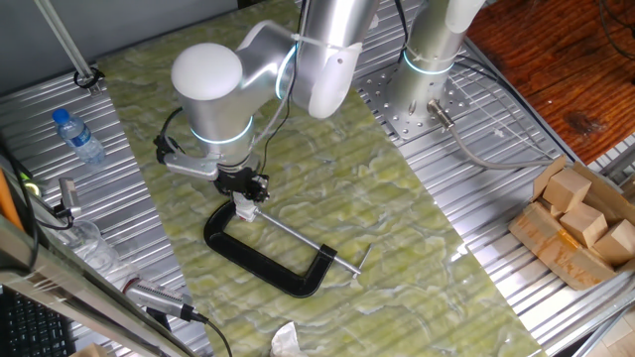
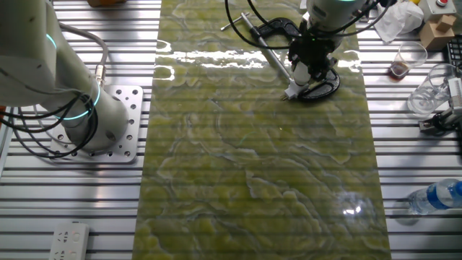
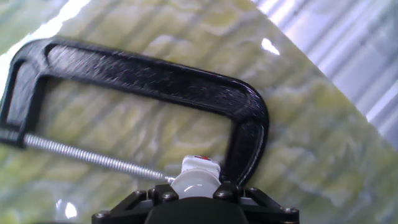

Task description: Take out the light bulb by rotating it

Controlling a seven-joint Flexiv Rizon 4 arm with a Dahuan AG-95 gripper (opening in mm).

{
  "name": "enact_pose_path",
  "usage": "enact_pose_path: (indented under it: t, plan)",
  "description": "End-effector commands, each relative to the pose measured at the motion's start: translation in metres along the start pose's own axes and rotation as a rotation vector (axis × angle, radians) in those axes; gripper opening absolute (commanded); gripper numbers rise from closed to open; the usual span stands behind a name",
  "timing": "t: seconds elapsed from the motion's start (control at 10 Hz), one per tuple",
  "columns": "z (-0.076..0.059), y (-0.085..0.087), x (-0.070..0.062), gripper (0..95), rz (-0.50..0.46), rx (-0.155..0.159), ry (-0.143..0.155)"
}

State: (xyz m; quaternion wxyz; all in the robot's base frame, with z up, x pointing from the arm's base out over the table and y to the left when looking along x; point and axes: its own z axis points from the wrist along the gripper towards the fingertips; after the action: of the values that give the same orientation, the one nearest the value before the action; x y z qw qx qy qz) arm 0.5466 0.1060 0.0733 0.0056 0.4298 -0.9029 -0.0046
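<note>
In one fixed view we see the gripper (image 1: 244,196) lowered over the clamp (image 1: 260,253), its fingers narrowly spaced around the light bulb (image 1: 243,207). In the other fixed view the bulb (image 2: 299,73) sits above its white socket (image 2: 289,92). In the hand view the bulb (image 3: 195,185) rests between the jaws.

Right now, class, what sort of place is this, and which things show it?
Probably a robotics lab workbench. A robot arm is bolted to a ribbed aluminium table, its pincer works at a light bulb held in a black C-clamp, and a water bottle and cables lie about.
</note>
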Motion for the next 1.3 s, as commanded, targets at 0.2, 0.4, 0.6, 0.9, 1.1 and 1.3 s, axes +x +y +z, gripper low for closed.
enact_pose_path:
  t: [0.2,0.4,0.6,0.9,1.1,1.3]
  plan:
    - [0.0001,0.0005,-0.0005,0.0,-0.363,0.0,0.0]
    - [0.0,0.0005,-0.0005,0.0,-0.518,0.0,-0.002]
    - [-0.0001,0.0005,-0.0006,0.0,-0.64,0.0,-0.001]
    - [-0.0002,0.0005,-0.0006,0.0,-0.667,0.0,0.004]
    - [-0.0002,0.0005,-0.0006,0.0,-0.664,0.001,0.005]
    - [-0.0002,0.0005,-0.0006,0.0,-0.668,0.002,0.006]
